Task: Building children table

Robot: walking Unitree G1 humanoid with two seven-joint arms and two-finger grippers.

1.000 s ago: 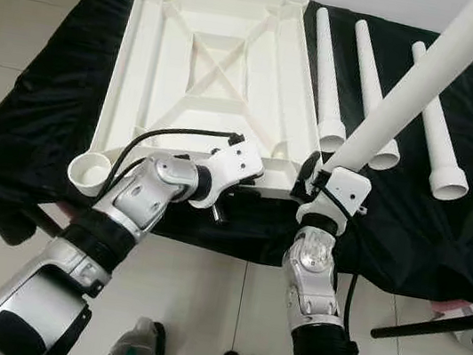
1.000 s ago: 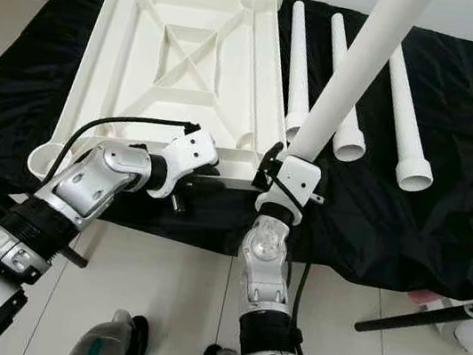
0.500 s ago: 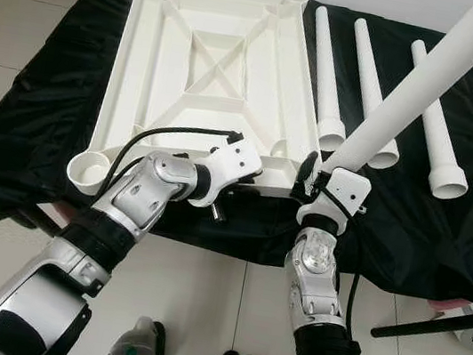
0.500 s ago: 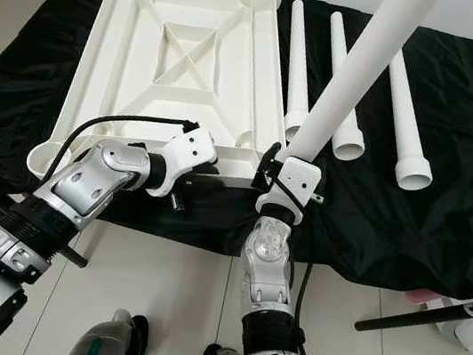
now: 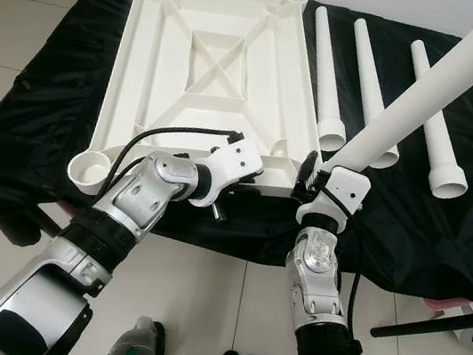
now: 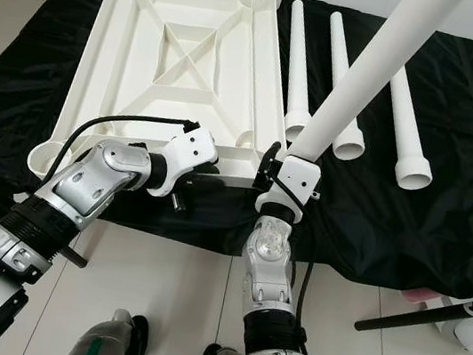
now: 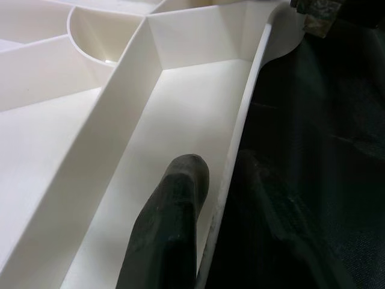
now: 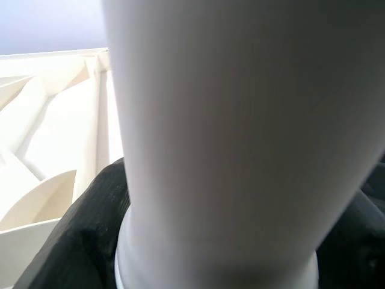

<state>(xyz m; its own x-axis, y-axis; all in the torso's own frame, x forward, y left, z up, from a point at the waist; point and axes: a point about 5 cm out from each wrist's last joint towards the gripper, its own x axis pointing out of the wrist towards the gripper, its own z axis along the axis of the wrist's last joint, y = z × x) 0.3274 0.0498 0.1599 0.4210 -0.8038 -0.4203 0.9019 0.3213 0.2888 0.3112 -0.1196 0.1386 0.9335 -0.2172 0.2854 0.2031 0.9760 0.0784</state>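
A low worktop covered with crinkled black cloth (image 5: 40, 110) was seen on a tiled floor. On the cloth a white plastic tabletop (image 5: 208, 74) was laid upside down; its smooth ribs crossed in the middle and a round socket was moulded at each corner. Beside it, three tapered white legs (image 5: 374, 78) were lying flat with their flared ends toward the robot. A fourth leg (image 5: 430, 91), a smooth matte tube, was gripped at its wide end by the right end effector (image 5: 324, 181) and was held tilted above the near right corner; its top was cut off by the frame. The tabletop's near rim was clamped between the black fingers (image 7: 171, 235) of the left end effector (image 5: 233, 188), one finger being half hidden in shade.
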